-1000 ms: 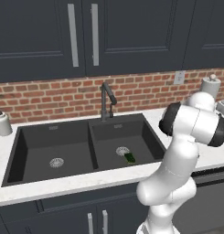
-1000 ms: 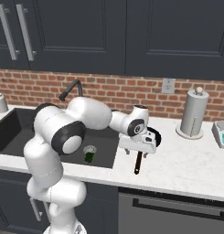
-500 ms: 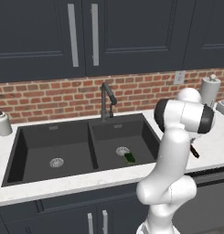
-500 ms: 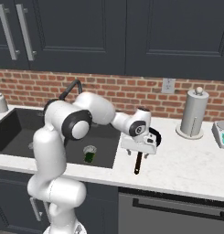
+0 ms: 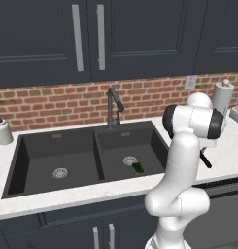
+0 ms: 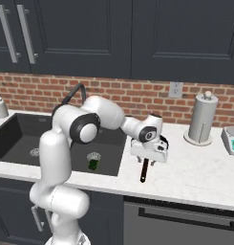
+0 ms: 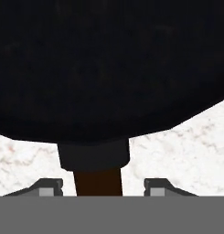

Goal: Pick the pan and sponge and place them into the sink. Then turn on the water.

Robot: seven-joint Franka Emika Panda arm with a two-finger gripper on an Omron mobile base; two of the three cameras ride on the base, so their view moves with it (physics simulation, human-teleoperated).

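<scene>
A: Anything in the hand view not given by the base views?

B: Close look along the gripper. Black pan directly ahead, its rim cut off at the top and both sides. Brown handle running back between the two finger tips. Jaws partly open, astride the handle, with a strip of white counter bare on either side. Not touching, nothing held.

A: And from the right base view?

B: Gripper low over the counter, handle sticking out beneath it toward the camera. Pan body mostly hidden behind the hand.

A: Left base view?

B: Hand blocked by the arm's own elbow. Just a thin dark stick poking out past it, probably the handle end; hard to say.

A: Sponge?

B: Well off to the gripper's left, down in the nearer basin of the sink, by the drain: green sponge, plainer in the left base view, in full view just below the arm in the right one.
</scene>
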